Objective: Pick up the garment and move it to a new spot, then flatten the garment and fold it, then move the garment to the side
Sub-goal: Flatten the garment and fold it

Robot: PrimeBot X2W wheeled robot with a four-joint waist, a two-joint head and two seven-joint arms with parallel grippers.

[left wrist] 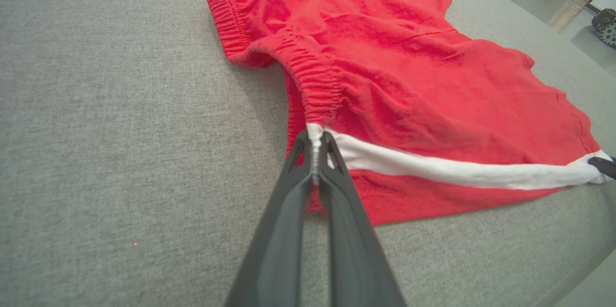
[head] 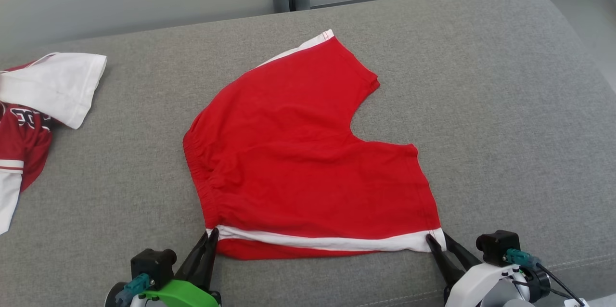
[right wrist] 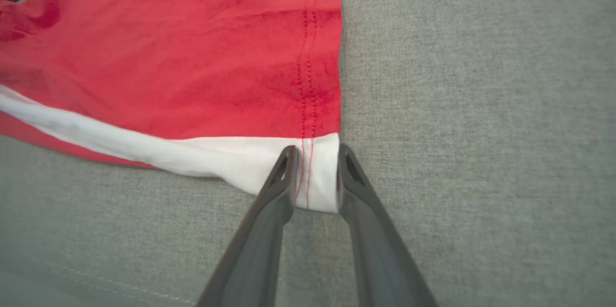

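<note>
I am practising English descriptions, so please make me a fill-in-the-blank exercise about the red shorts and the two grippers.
1. The shorts lie on a ___ cushion.
2. The stripe along their near edge is ___.
3. The left gripper is ___ on the stripe's waistband end.
4. The right gripper has the stripe's other corner ___ its fingers.

Missing words: grey; white; shut; between.

txt: none legible | jersey (head: pixel 25 139) white print: too small/partial, unreadable
</note>
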